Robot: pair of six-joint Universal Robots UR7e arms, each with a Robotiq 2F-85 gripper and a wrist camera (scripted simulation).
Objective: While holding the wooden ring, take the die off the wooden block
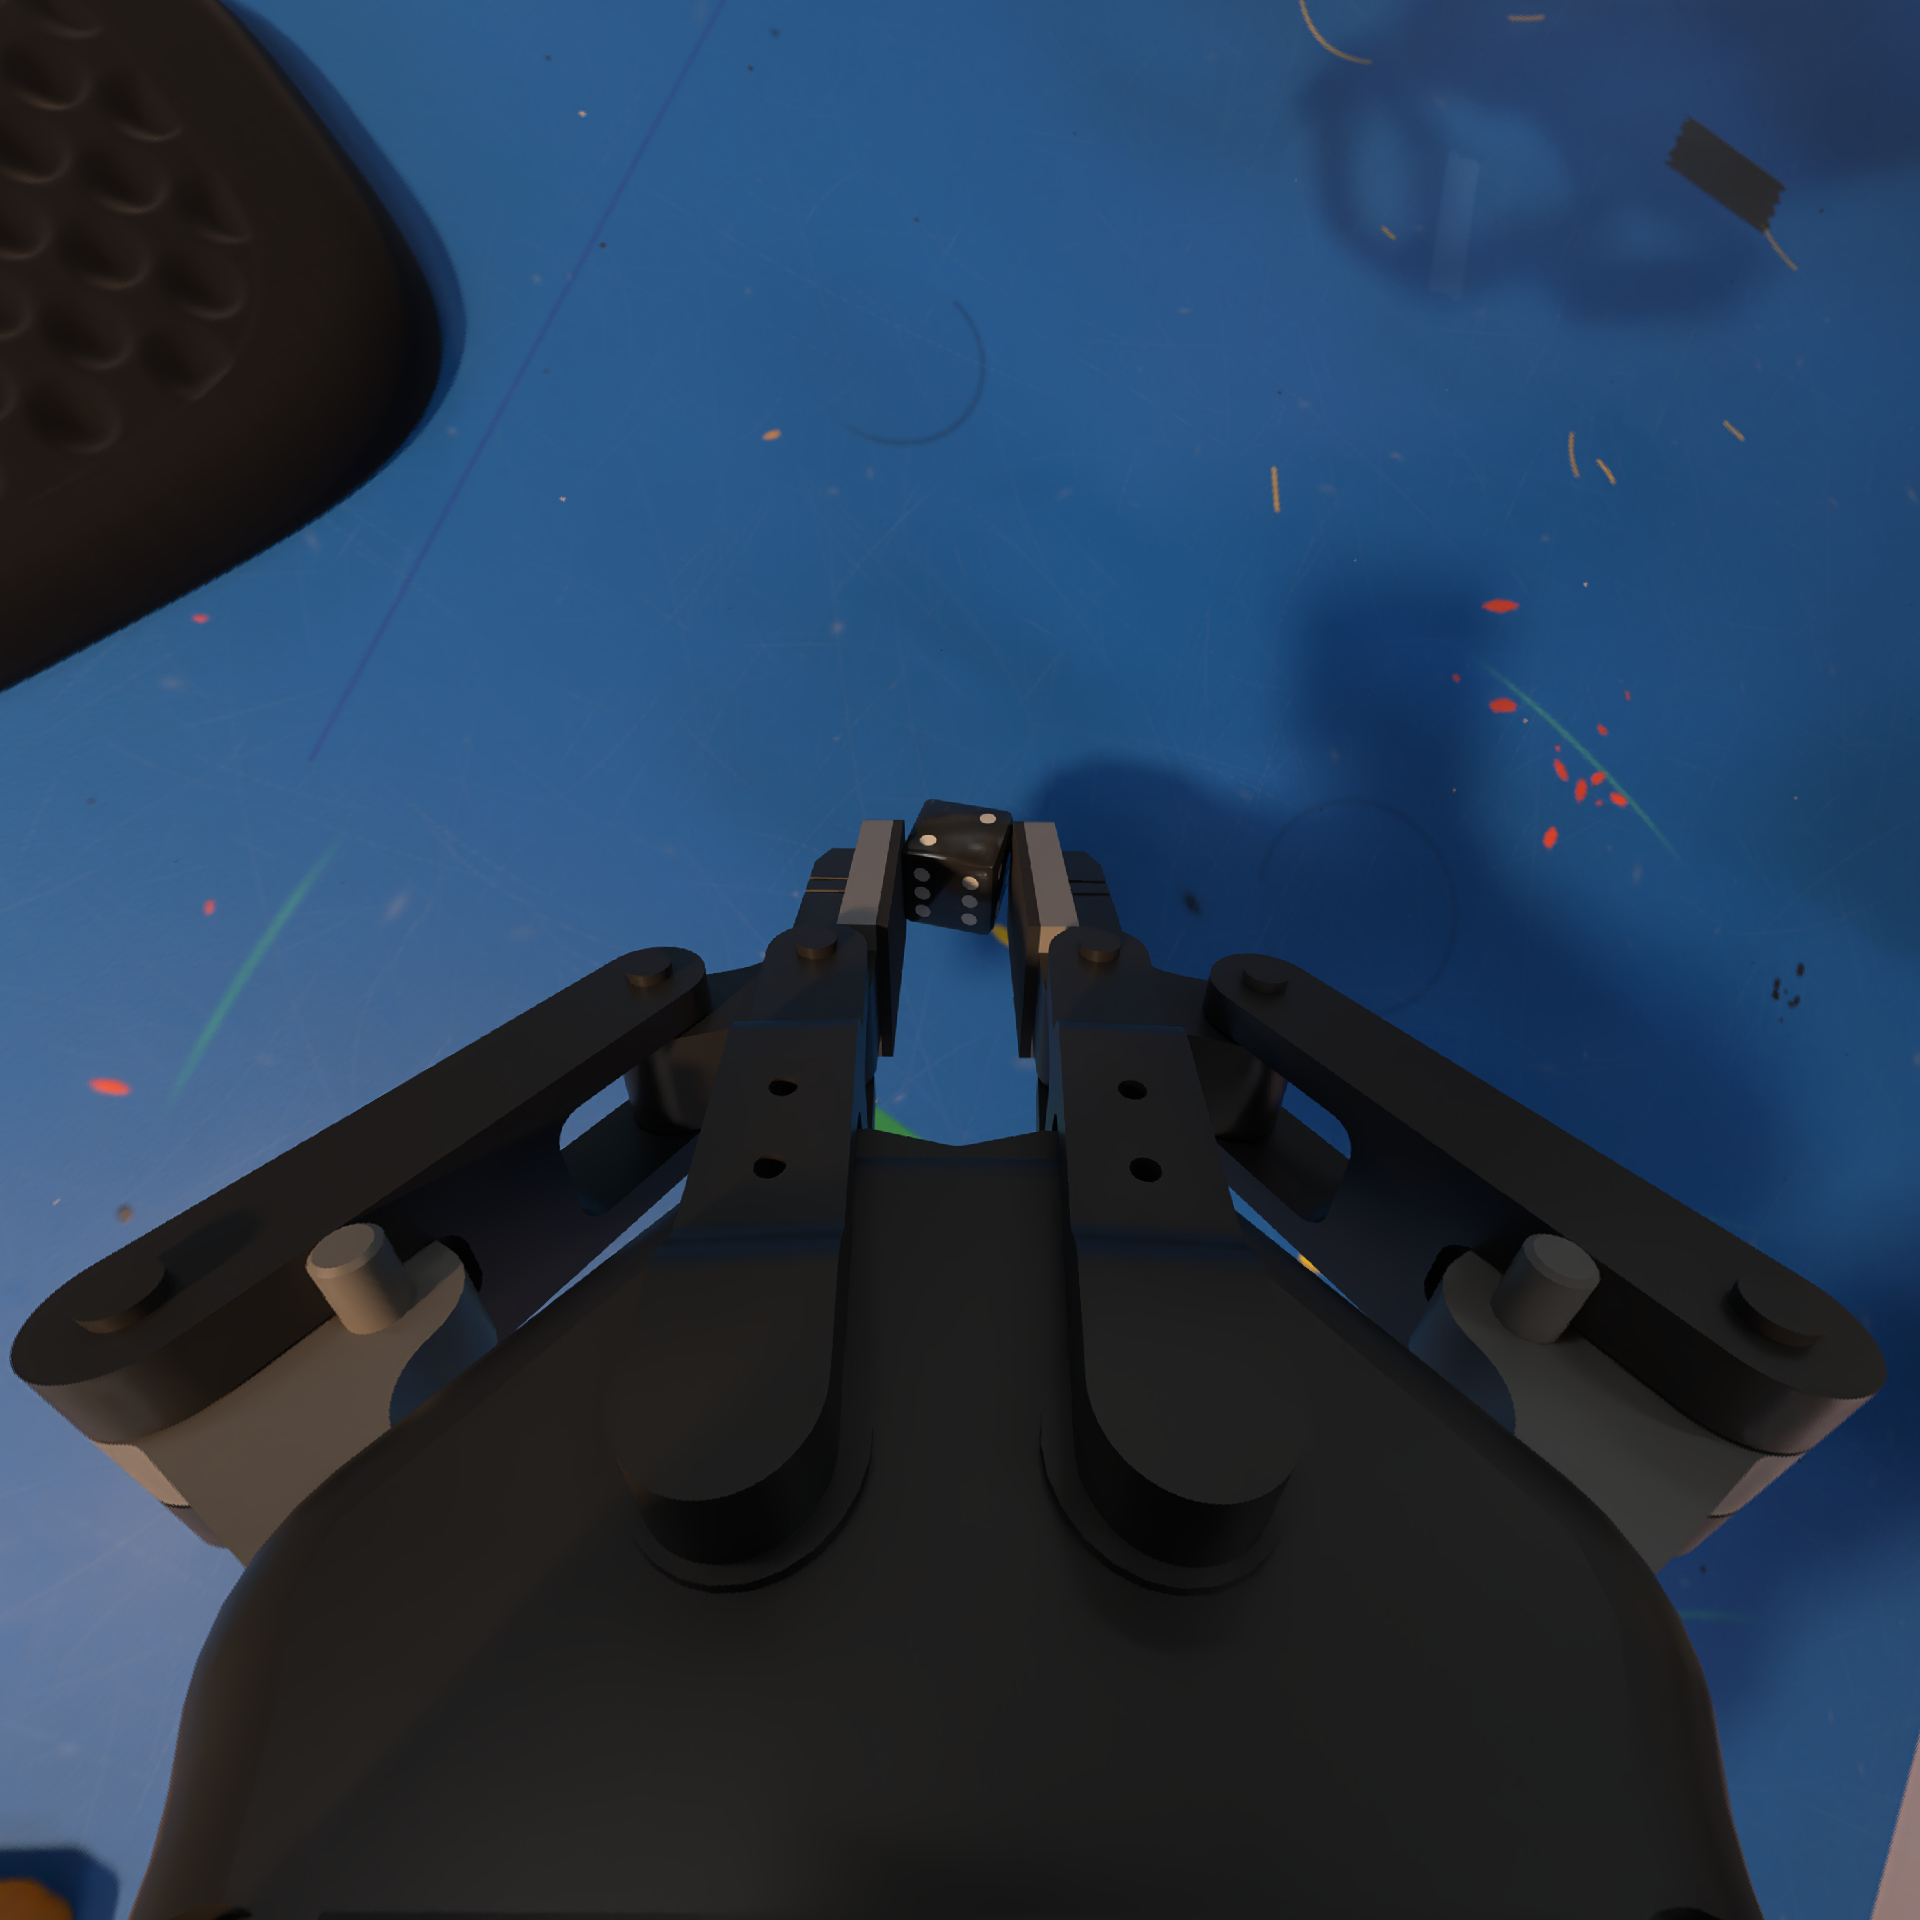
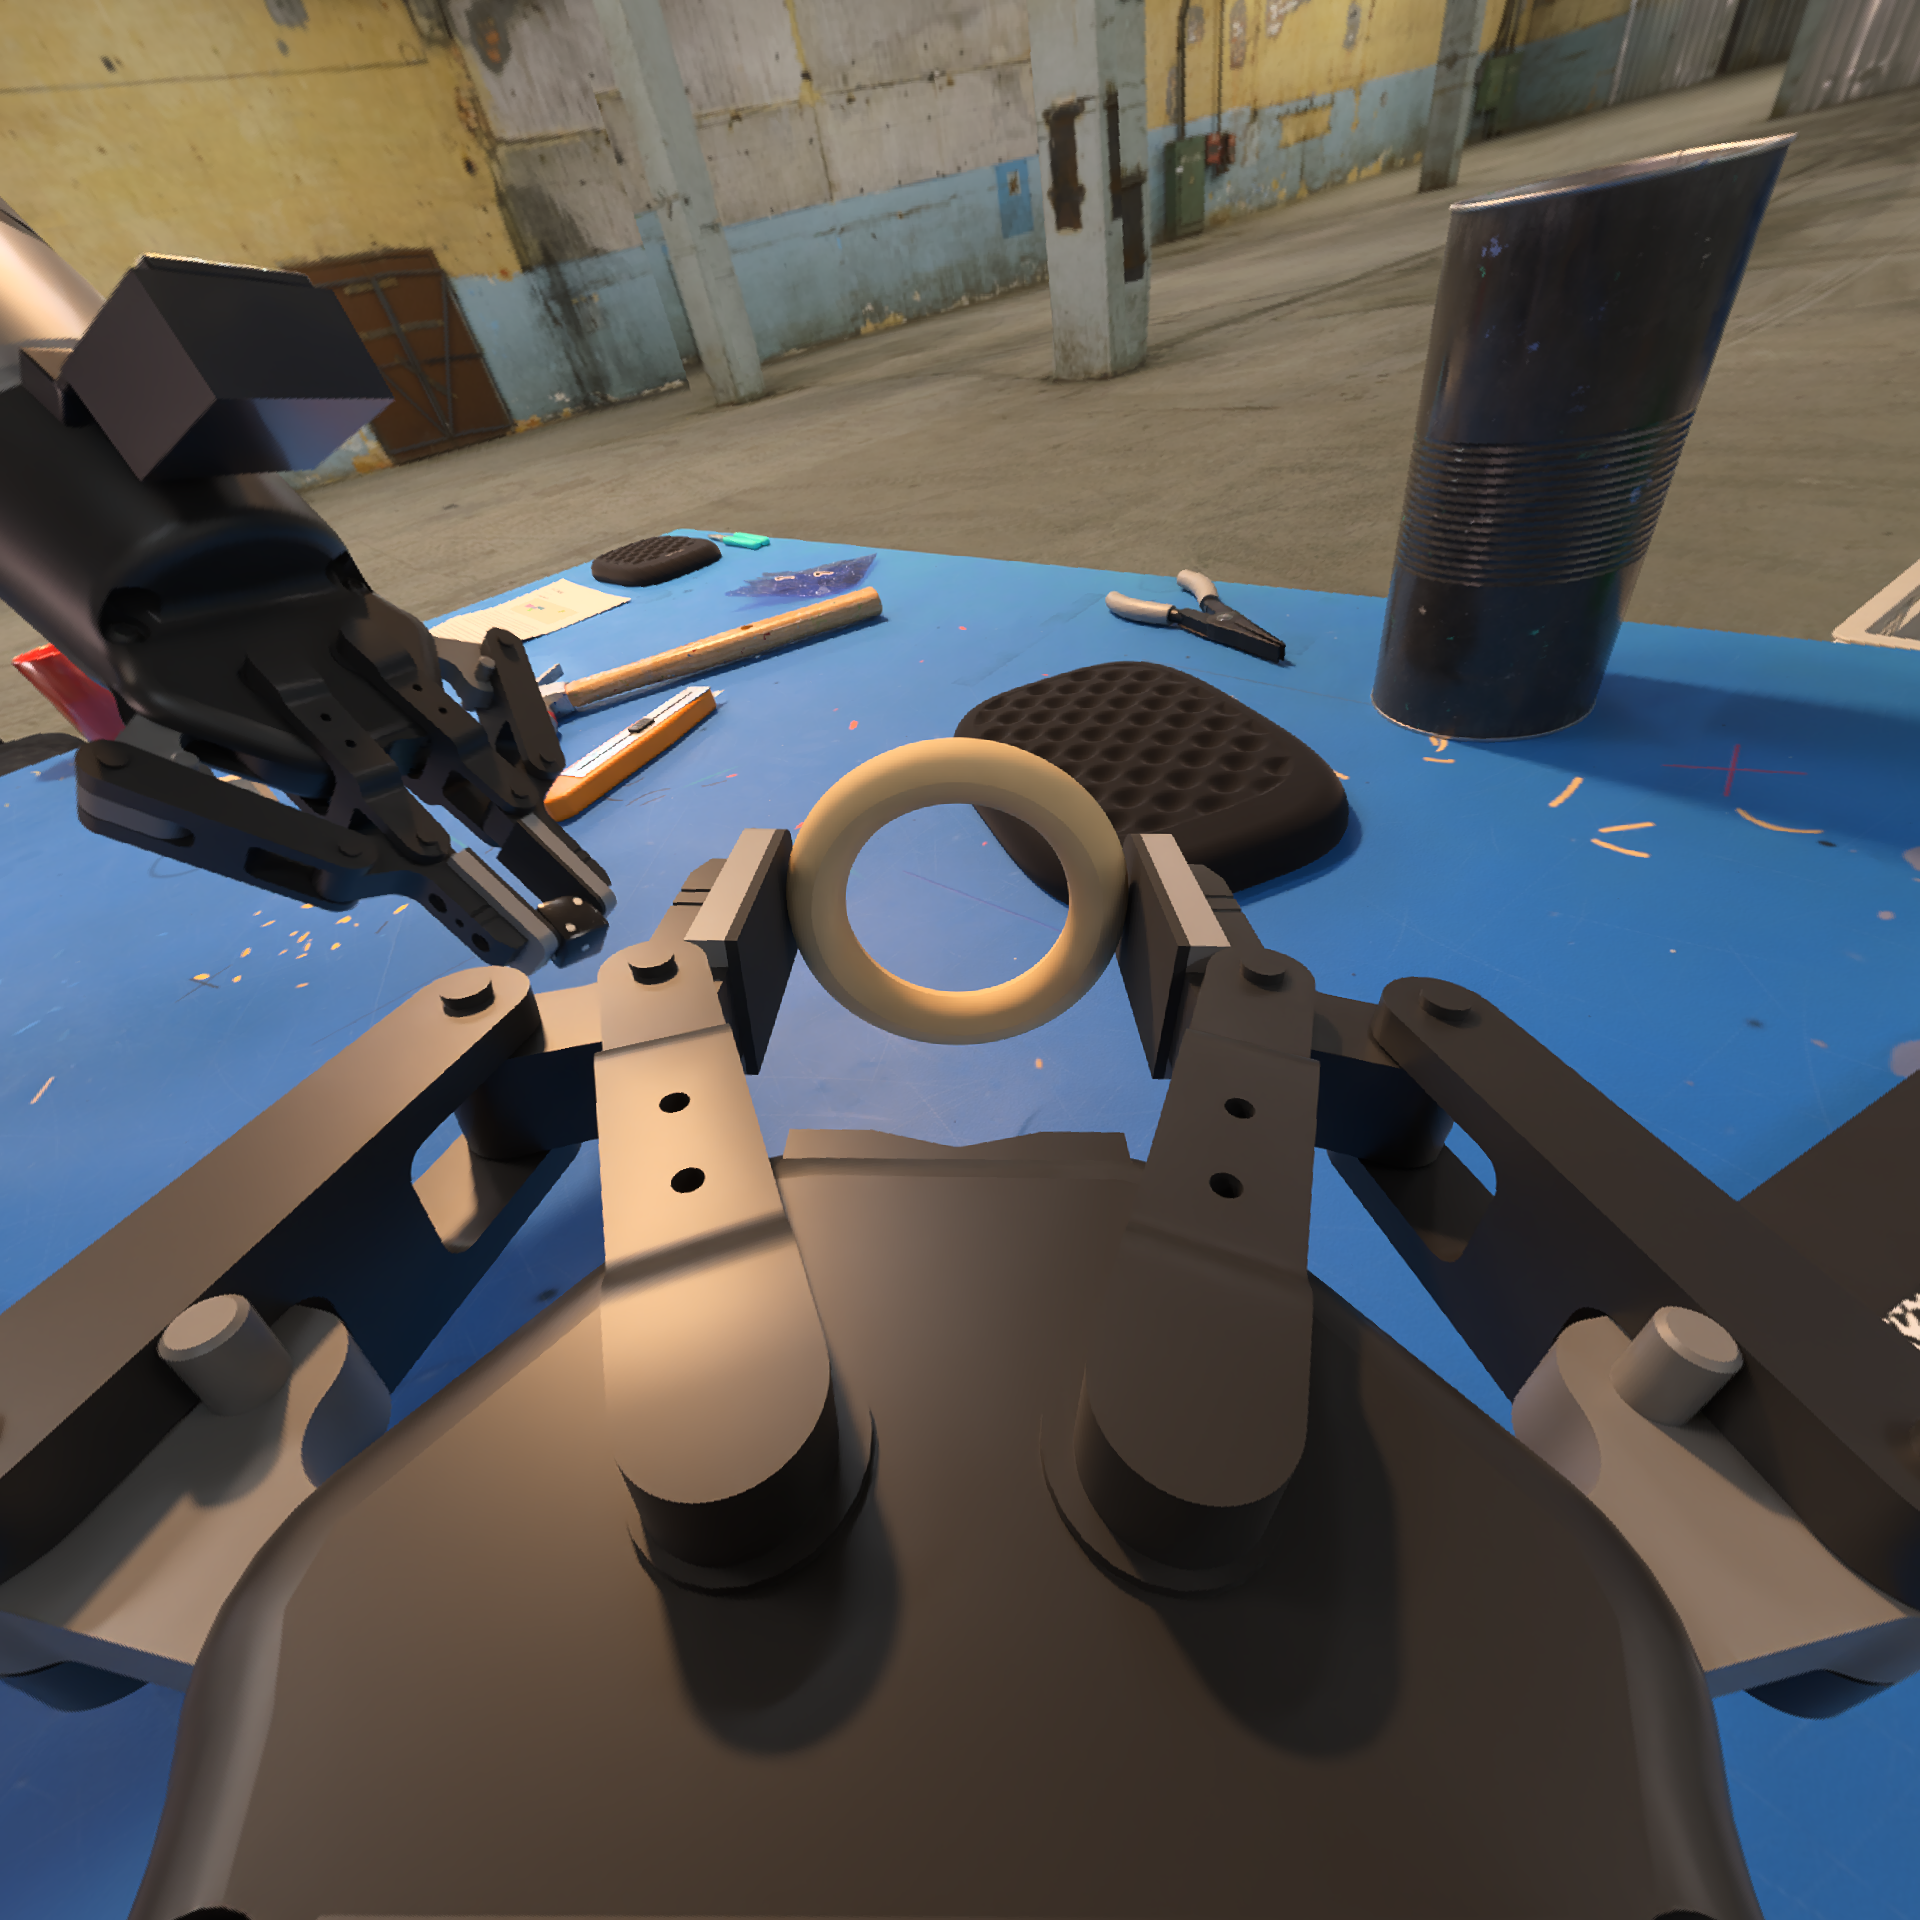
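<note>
While your left gripper [image 1: 956, 868] pinches the black die [image 1: 956, 864] above the blue table [image 1: 1039, 468], your right gripper [image 2: 956, 914] clamps the wooden ring [image 2: 956, 891] upright, clear of the tabletop, near a dimpled black pad [image 2: 1174, 769].

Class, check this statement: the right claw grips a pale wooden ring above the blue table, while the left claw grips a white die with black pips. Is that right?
One detail is wrong. The left claw grips a black die with white pips, as the left wrist view shows. The rest holds: the right claw grips the pale wooden ring above the blue table.
</note>
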